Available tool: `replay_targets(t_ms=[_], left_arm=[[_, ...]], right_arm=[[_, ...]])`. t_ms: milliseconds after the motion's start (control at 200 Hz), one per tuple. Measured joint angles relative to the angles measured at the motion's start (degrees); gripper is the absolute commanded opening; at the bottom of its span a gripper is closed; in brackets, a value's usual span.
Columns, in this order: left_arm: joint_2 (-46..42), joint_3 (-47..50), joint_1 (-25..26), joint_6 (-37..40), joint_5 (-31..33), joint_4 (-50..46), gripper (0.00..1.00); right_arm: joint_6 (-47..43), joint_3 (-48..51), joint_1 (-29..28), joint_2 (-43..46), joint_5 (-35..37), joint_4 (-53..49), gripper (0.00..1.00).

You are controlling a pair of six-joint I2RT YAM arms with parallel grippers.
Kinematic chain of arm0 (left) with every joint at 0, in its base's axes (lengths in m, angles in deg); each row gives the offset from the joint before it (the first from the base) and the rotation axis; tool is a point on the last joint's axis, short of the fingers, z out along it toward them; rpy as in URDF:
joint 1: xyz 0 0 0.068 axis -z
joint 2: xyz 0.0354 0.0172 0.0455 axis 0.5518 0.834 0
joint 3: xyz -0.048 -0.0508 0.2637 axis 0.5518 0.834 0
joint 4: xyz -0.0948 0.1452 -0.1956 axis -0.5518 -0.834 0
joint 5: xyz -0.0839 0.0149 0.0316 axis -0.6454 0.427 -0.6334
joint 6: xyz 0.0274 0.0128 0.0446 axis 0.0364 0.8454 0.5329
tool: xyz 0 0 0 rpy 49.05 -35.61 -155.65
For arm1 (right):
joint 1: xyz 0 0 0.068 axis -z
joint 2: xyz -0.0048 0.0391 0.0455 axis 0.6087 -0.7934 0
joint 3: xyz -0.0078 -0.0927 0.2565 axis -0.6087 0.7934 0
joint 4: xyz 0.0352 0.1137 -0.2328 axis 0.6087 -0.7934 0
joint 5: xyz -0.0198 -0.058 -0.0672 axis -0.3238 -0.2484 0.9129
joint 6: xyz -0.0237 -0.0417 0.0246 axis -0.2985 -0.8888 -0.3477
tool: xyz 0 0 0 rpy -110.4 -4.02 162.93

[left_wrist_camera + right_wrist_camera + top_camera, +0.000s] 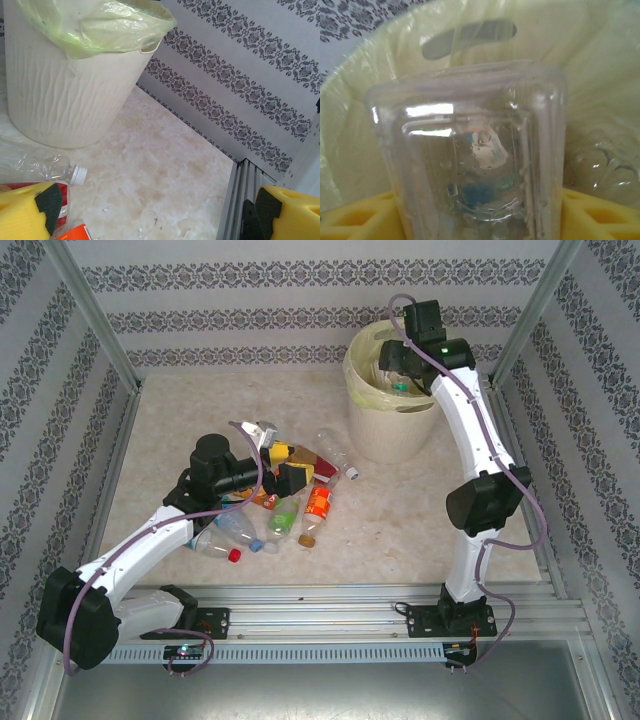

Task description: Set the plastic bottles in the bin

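The bin point(385, 430) sits at one o'clock by the back wall point(300, 320). Bare table point(400, 520) spreads at three o'clock of the bottle pile point(290, 505). Over the bin, a clear bottle point(475, 150) points lengthwise downward (base toward the lens) between the right gripper point(480, 212)'s fingers; gripped or freed, I cannot tell. The left gripper point(160, 210) gapes wide and empty.

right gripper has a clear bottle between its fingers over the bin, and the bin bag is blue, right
No: the bag lining the bin is pale yellow, not blue, per the left wrist view. The right gripper does have a clear bottle between its fingers.
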Motion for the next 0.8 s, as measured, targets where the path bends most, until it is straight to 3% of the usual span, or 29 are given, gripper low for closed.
replay_targets(t_ms=[205,300,535,799], left_arm=[[0.35,-0.70,0.00,0.24,0.02,-2.05,1.00],[0.35,-1.20,0.00,0.44,0.50,-3.08,1.00],[0.33,-4.50,0.00,0.44,4.07,-10.43,1.00],[-3.45,-8.79,0.04,-2.36,15.34,-29.90,1.00]], right_arm=[[-0.72,3.04,0.00,1.99,-1.55,0.11,0.87],[-1.14,6.45,0.00,5.68,-2.54,1.36,0.98],[-1.68,21.11,0.00,20.74,-6.51,6.56,0.98],[-1.92,39.12,-1.18,35.67,-14.29,11.41,0.98]])
